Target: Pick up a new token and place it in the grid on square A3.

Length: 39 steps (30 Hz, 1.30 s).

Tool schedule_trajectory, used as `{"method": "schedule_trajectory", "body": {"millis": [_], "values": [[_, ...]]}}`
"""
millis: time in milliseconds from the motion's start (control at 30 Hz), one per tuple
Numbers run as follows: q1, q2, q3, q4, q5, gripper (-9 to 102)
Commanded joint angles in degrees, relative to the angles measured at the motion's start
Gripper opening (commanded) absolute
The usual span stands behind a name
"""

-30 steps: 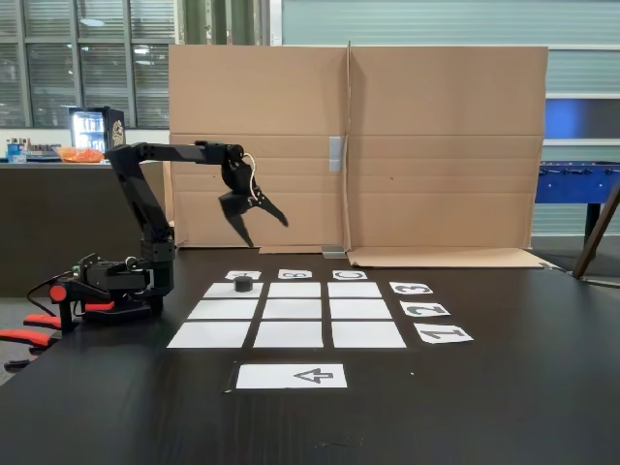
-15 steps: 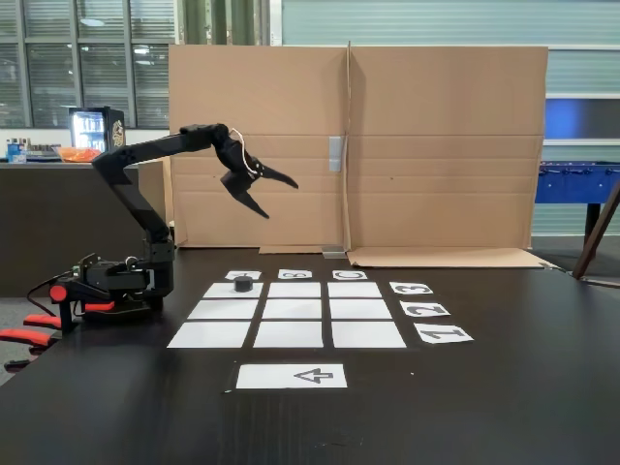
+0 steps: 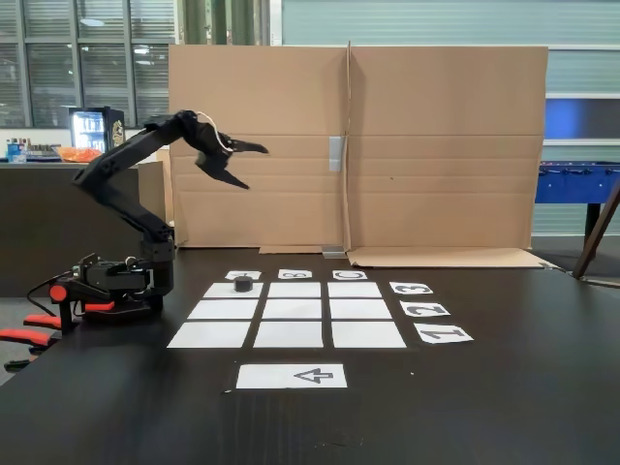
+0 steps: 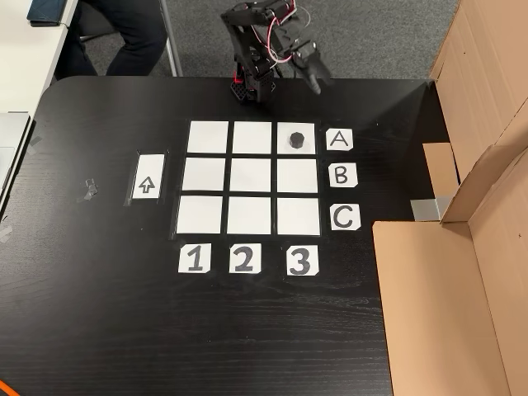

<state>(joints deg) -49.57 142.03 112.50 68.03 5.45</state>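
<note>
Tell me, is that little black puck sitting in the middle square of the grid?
No, in the other view the token sits on the corner square aligned with labels A and 3.

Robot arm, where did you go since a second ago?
The gripper rose and swung back toward the arm's base, away from the grid, its jaws open and empty. Nothing was taken or let go. The token stayed on square A3, and the papers did not move.
</note>
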Motion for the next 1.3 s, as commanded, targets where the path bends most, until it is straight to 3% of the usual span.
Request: {"method": "schedule_trajectory", "body": {"millis": [0, 700, 1267], "values": [[-4.6, 5.3, 1.1, 0.3, 0.9, 36], [-32.1, 27.9, 13.8, 8.3, 2.2, 30], [-40.0, 41.5, 17.9, 10.6, 2.0, 22]]}}
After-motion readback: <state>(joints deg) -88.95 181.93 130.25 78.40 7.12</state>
